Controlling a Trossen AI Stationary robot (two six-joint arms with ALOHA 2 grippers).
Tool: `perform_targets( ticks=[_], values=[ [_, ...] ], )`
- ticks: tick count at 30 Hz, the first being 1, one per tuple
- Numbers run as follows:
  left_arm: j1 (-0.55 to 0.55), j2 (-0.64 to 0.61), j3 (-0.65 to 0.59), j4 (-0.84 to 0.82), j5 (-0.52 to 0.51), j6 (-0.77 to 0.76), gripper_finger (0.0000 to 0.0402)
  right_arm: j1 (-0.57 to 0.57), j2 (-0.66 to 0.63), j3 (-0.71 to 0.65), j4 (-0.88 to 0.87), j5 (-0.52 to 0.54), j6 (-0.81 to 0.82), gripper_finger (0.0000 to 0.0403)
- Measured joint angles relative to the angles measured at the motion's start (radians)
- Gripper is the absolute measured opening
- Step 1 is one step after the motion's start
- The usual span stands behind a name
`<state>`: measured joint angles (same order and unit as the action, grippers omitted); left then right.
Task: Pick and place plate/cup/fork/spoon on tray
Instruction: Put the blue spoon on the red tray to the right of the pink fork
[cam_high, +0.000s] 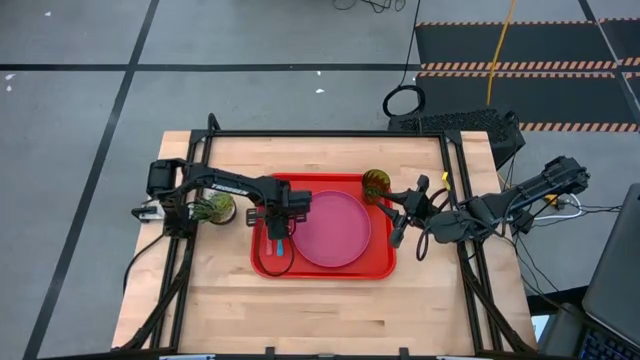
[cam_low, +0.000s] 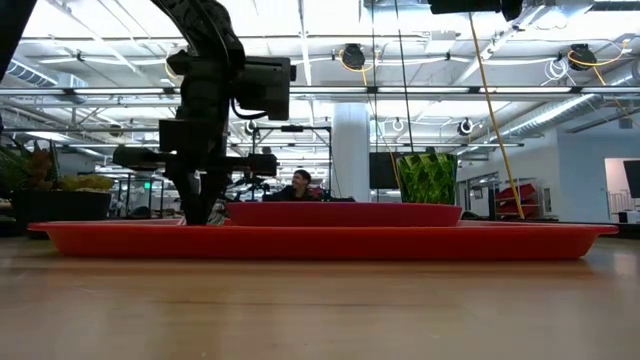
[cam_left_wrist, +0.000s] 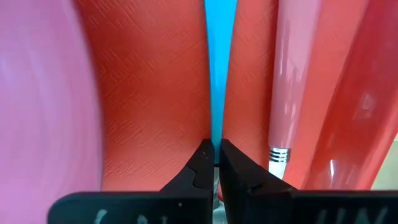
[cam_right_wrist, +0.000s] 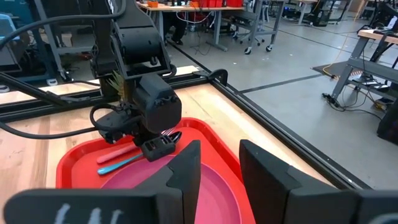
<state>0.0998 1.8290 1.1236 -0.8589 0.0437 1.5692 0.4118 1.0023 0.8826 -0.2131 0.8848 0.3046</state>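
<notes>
The left gripper (cam_high: 277, 243) was seen low over the tray (cam_high: 380, 265), jaws pinched shut on the spoon (cam_right_wrist: 121, 163) beside the fork (cam_right_wrist: 115, 152). The plate (cam_high: 335, 228) was seated in the tray. The right gripper's (cam_high: 398, 237) jaws were held apart, empty, near the cup (cam_high: 376, 184).

The setting is identified as a large open robotics laboratory or industrial workshop. A wooden workbench (cam_high: 330, 300) framed in black metal is stood on a grey concrete floor (cam_high: 80, 110) marked with black tape lines. Striped anti-slip mats (cam_high: 520, 60) and loose cables are seen at the far right. An exposed ceiling with strip lights and ducts (cam_low: 420, 40) is visible beyond the bench, along with rows of desks (cam_right_wrist: 249, 12) on castors and a seated person (cam_low: 300, 186).
</notes>
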Motion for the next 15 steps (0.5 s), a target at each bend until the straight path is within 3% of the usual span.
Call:
perform_targets(
  ticks=[15],
  values=[
    [0.001,0.0,0.0,0.033,-0.018,0.024,0.0005,0.0,0.0,0.0,0.0,0.0,0.001,0.0106]
  ],
)
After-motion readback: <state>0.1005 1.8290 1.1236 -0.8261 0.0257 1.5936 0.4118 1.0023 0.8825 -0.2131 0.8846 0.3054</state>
